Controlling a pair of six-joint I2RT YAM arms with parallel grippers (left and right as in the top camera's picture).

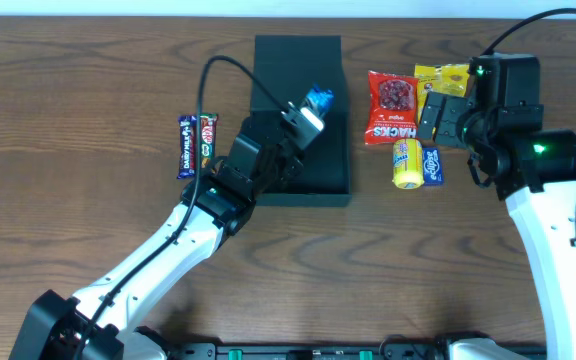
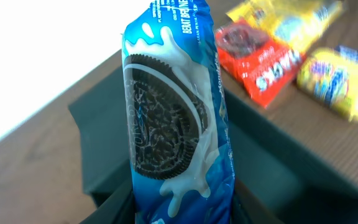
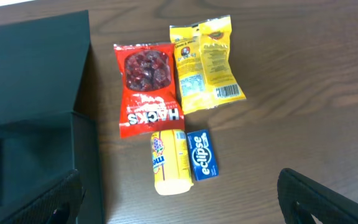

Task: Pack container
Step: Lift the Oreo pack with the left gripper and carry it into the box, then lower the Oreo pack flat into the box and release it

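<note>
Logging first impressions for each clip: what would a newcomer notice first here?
The blue Oreo packet stands out, held in the left gripper above the open dark container at the middle of the table. Next come the bright snacks lying on the table to the container's right, led by the red Hacks bag and a yellow bag beside it.

Brown wood-grain table [image 1: 88,100], low sheen. Dark box [image 3: 36,68]: matt, smooth, rigid. Blue cookie packet [image 2: 179,124] over the box: glossy plastic film, crinkled. Red bag [image 3: 145,87] and yellow bag [image 3: 207,65] right of the box: shiny plastic film. Arm shells [image 1: 558,250]: smooth white plastic.
</note>
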